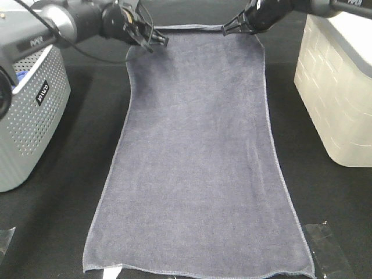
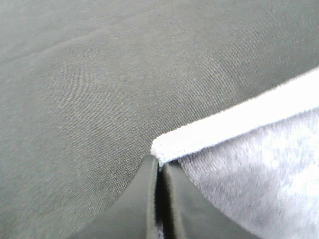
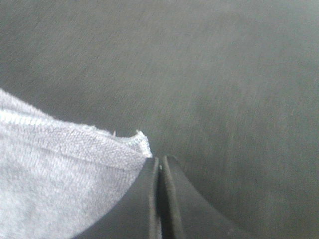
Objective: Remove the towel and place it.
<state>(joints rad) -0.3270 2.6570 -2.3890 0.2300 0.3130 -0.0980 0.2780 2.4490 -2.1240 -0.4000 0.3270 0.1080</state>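
Grey towel (image 1: 197, 157) lies only partly on your black surface (image 1: 70, 192). Left tool (image 1: 158, 42) and right tool (image 1: 228, 28) each pinch a far corner, jaws closed tight.

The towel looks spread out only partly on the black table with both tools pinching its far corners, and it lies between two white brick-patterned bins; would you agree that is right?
Not quite: only the right bin is white and brick-patterned. The left one is a grey perforated basket, as the exterior high view shows. The rest holds: the towel lies only partly on the black table, with the left tool and right tool pinching its far corners.
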